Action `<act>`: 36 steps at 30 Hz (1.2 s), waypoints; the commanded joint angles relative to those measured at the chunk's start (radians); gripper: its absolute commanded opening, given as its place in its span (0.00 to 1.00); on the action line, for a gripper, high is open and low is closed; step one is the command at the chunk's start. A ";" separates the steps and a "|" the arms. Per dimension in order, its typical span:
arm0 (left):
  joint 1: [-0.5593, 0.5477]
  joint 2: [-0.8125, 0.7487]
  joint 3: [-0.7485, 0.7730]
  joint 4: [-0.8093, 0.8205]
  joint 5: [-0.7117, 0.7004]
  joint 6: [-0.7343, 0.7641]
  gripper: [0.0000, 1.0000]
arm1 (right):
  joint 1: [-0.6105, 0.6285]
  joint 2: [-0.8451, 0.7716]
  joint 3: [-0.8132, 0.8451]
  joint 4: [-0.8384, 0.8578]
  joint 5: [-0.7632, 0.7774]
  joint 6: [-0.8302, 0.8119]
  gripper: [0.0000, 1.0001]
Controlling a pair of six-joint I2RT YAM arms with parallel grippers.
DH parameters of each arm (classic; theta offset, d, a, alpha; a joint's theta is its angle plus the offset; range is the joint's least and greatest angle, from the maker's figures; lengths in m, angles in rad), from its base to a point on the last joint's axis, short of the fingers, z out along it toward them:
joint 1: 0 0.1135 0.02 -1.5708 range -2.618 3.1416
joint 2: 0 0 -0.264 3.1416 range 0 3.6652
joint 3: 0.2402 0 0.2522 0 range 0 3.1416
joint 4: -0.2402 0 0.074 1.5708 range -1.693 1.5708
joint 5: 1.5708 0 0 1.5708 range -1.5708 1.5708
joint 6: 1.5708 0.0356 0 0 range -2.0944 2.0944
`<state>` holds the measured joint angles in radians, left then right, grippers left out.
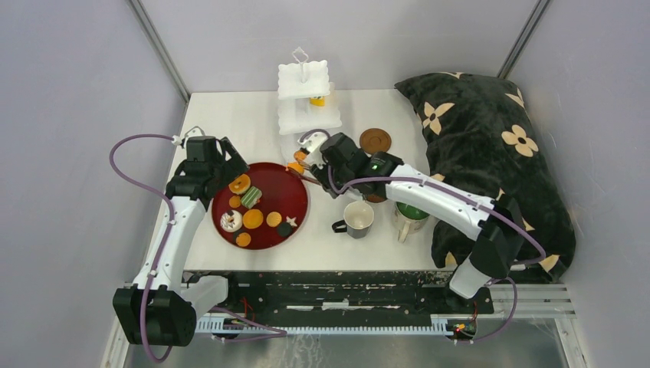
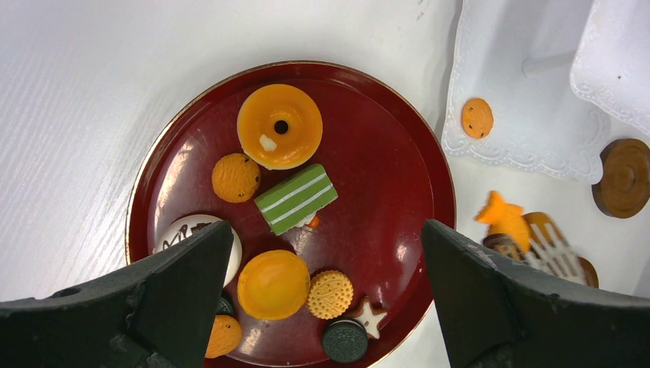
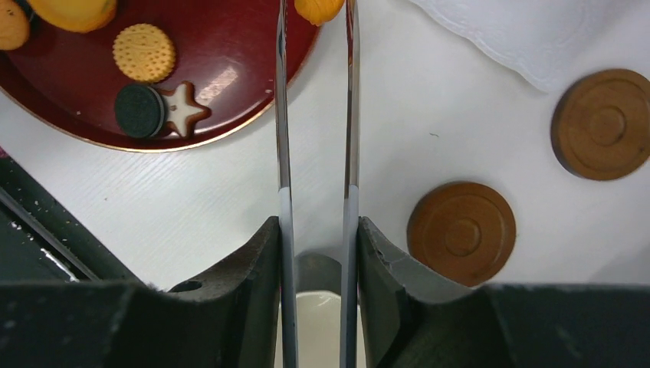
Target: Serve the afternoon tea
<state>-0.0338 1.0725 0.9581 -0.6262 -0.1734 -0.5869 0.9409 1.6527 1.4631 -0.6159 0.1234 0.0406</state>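
Left pincer (image 2: 326,228): spread wide and holding nothing, it hangs above the dark red tray (image 2: 383,146).
Right pincer (image 3: 316,230): clamped on the two blades of the metal tongs (image 3: 282,115), pressing them close together. The tong tips pinch an orange sweet (image 3: 320,8).
Risk, left: the sweets on the tray lie close together. If the wide left pincer came down carelessly, it could knock the green striped cake (image 2: 296,198) or push its neighbours into a heap.
Risk, middle: only the thin blade tips hold the orange sweet, and it is over bare desk (image 3: 230,199). A looser squeeze or a jolt would likely drop it short of its tier.
Risk, right: the white three-tier stand (image 2: 529,115) looks tall and light, so a bump from the tongs could tip it. The mug (image 1: 356,218) sits just beside the right forearm and could be clipped.
Position, left: the green striped cake lies below the left pincer, between its fingers and a little left of centre.
Position, right: the orange sweet is well ahead of the right pincer at the far end of the tongs. It is past the tray rim and just beside the stand's bottom tier, not yet on it.
Bottom tier: one small cookie (image 2: 477,117) already rests there.
Coasters: a brown coaster (image 3: 461,232) lies on the desk to the right of the tongs, apart from them.
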 commanded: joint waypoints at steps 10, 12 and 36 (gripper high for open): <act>0.006 -0.010 0.002 0.041 -0.003 -0.022 1.00 | -0.186 -0.104 -0.084 0.034 0.005 0.054 0.12; 0.005 -0.008 0.004 0.041 -0.005 -0.023 1.00 | -0.208 -0.095 -0.084 0.043 0.018 0.061 0.12; 0.006 0.027 0.057 0.028 -0.070 0.008 1.00 | -0.361 0.153 0.002 0.370 0.100 0.064 0.10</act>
<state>-0.0338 1.0973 0.9611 -0.6262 -0.1940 -0.5865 0.5835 1.7882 1.3983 -0.4019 0.1814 0.1078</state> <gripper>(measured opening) 0.996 0.410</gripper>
